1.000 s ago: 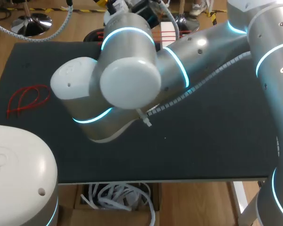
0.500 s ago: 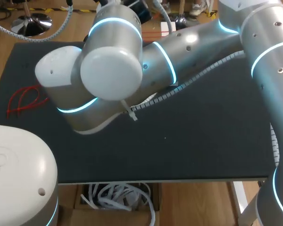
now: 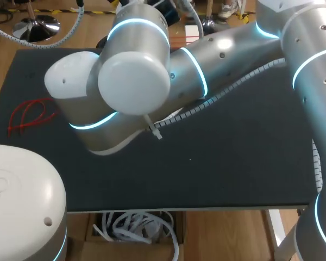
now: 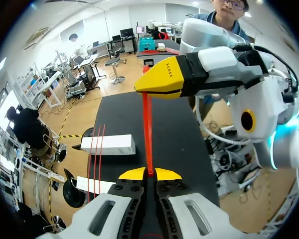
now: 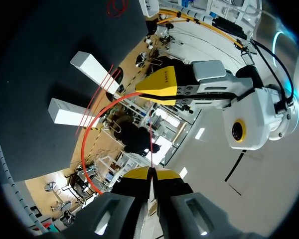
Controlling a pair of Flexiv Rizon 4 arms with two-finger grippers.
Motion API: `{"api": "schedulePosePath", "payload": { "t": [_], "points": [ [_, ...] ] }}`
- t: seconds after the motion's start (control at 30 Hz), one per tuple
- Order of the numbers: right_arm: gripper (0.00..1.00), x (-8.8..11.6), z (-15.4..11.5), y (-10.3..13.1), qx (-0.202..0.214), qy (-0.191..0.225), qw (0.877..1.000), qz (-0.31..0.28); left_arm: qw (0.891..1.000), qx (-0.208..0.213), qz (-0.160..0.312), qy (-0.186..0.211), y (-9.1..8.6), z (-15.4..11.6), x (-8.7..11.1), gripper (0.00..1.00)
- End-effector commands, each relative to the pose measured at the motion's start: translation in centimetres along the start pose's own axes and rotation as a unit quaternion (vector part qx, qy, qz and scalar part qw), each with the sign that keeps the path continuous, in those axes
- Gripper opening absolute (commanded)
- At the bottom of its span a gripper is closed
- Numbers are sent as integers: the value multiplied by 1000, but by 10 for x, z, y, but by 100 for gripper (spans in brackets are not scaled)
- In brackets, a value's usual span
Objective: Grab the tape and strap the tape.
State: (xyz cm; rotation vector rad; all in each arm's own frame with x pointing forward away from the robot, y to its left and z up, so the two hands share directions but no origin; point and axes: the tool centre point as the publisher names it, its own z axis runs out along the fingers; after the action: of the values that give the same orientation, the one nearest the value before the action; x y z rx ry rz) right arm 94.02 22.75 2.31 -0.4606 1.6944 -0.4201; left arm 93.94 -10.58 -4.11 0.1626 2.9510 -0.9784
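Your left gripper (image 4: 149, 174) pinches one end of the thin red plastic tape (image 4: 147, 124). Your right gripper (image 5: 150, 173) clamps the other, and the strip spans between them above the black table (image 3: 233, 163). More red loops (image 3: 30, 115) lie at the head view's middle left.

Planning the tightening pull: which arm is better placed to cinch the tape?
Right, probably: its fingers pinch the straight run of tape, so pulling back should shrink the loop held by the left fingers.

Thin red tape (image 4: 148, 133) taut between fingers (image 4: 132, 174)
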Motion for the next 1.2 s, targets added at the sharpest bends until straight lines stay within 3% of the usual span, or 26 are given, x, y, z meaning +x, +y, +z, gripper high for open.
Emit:
{"api": "schedulePosePath", "payload": {
  "t": [0.03, 1.2],
  "points": [
    [0, 7, 1, 0, 1, -8, 1000, -1, 1000, -1, -1, 0, 0, -1, 0, 0],
    [0, 2, 0, 10, -13, -3, 1000, 6, 1000, -1, -1, 0, 0, -1, 0, 0]
  ]
}}
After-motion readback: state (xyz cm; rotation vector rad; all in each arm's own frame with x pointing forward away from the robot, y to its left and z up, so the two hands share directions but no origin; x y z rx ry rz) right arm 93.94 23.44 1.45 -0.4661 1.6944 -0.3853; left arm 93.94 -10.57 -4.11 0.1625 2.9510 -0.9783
